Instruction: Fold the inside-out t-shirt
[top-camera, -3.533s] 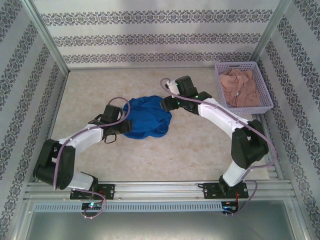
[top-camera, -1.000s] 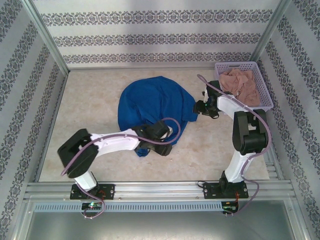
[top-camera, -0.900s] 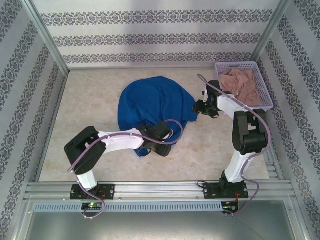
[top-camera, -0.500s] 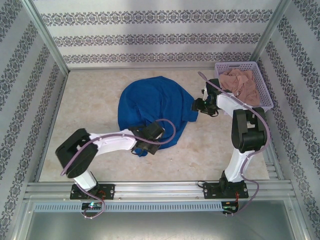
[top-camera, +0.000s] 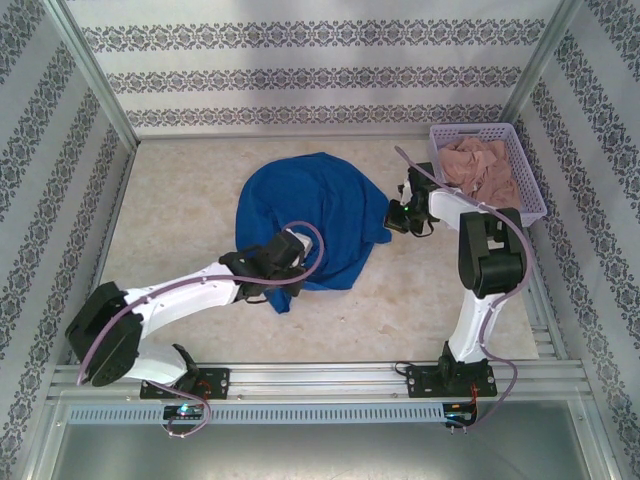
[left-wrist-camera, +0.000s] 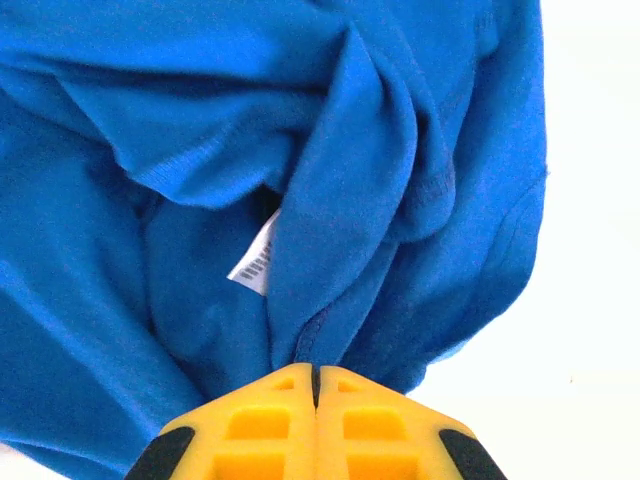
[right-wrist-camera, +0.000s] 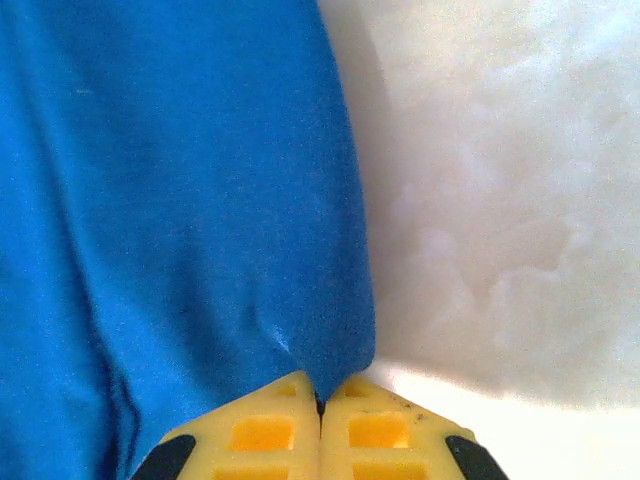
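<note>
t-shirt (top-camera: 310, 205) centre, basket (top-camera: 470, 128) right, table (top-camera: 170, 200) bare left

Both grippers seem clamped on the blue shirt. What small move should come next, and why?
Likely raise both a little and draw them apart. The left gripper is shut on a bunched seam of the t-shirt, the right gripper on its edge, and the cloth lies rumpled, not flat enough to fold.

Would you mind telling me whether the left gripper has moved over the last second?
Yes. The left gripper has shifted left along the near edge of the t-shirt, farther from the basket.
</note>
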